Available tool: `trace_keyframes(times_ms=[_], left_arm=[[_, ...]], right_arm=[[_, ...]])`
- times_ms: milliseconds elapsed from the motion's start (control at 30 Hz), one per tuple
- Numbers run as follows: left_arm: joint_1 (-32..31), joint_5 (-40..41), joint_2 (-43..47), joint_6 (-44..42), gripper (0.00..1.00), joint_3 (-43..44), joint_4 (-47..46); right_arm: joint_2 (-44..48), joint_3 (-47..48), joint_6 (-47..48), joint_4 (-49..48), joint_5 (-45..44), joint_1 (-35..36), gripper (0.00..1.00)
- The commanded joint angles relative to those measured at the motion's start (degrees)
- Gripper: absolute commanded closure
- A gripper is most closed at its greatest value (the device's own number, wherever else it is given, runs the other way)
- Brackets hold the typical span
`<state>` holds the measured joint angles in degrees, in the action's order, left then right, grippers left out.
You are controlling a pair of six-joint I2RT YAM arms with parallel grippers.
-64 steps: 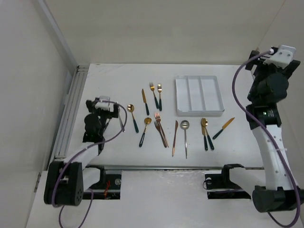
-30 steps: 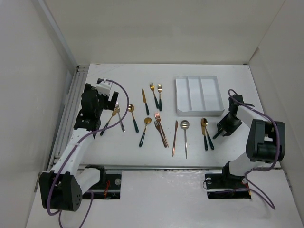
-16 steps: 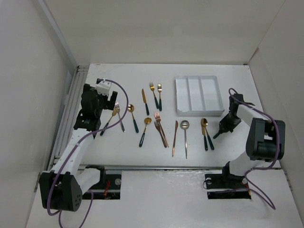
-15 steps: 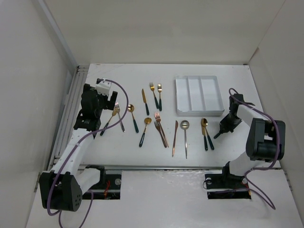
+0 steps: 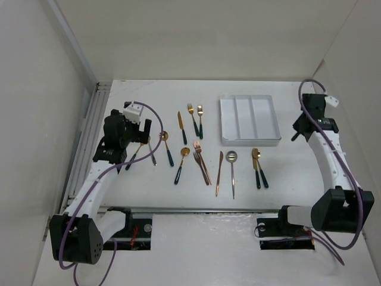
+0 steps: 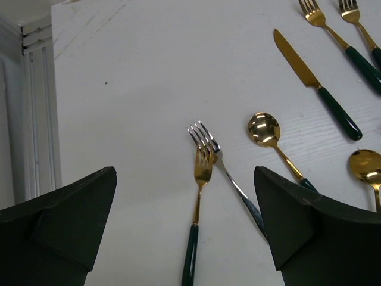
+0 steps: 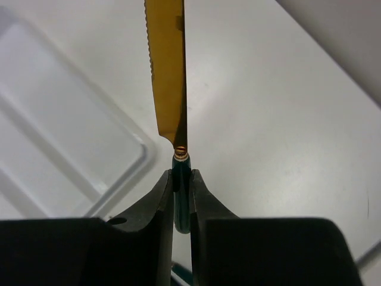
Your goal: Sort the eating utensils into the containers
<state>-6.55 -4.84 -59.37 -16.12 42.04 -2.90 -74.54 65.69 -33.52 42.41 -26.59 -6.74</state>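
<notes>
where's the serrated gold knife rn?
The knife is clamped by its dark handle in the right gripper, blade pointing away in the right wrist view, just right of the white tray.

Knife [image 7: 168,77] tip beyond frame top

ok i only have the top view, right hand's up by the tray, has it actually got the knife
Observer: Yes. In the right wrist view the right hand is shut on the knife's green handle, just behind the gold blade.
Operator: which way's the blade facing
Observer: Straight out ahead of the fingers, with its serrated edge on the side of the tray.
Operator: and the left hand, anything in it
Observer: Nothing. In the left wrist view the left hand is open above two forks whose tines overlap.
</notes>
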Motion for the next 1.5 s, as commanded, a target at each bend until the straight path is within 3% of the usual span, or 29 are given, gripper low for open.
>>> trace_keyframes(times_ms=[0,133,267,500,900,967,1167,1267,1300,1400,1467], left_arm=[[0.0,-3.0,-0.5,1.3,0.0,2.2,1.5],[0.0,0.2,-0.5,0.7,0.0,2.9,2.6],[0.0,1.5,-1.0,1.8,0.0,3.4,4.0],[0.0,0.8,-1.0,3.6,0.0,3.4,5.6],[0.0,1.4,-1.0,5.9,0.0,1.1,6.1],[0.0,1.4,-1.0,5.9,0.0,0.6,5.6],[0.0,4.5,-1.0,4.2,0.05,-1.6,5.1],[0.0,6.2,-2.3,1.7,0.08,-2.3,6.5],[0.0,5.5,-3.8,0.1,0.1,-2.3,7.6],[0.0,5.5,-7.6,-4.5,0.19,-1.8,11.6],[0.0,6.2,-10.2,-7.3,0.23,-0.2,14.1]], right_arm=[[1.2,4.0,19.3,-13.7,3.6,5.8,1.0],[-4.5,9.3,31.2,-16.8,13.1,13.8,1.0],[-14.6,17.2,31.2,-12.6,19.2,19.7,1.0],[-27.9,21.1,29.5,-12.6,25.0,21.9,1.0],[-34.2,20.9,30.0,-12.6,25.5,20.3,0.99],[-36.7,22.1,30.0,-10.4,27.4,19.8,0.9],[-37.5,23.3,28.2,-10.4,28.4,17.6,0.82],[-37.5,24.0,29.4,-9.7,29.0,17.6,0.61],[-36.9,24.6,29.4,-9.7,29.0,17.6,0.45],[-35.0,24.6,29.4,-9.0,28.4,18.2,0.31],[-33.6,23.9,29.4,-9.5,28.4,18.2,0.26]])
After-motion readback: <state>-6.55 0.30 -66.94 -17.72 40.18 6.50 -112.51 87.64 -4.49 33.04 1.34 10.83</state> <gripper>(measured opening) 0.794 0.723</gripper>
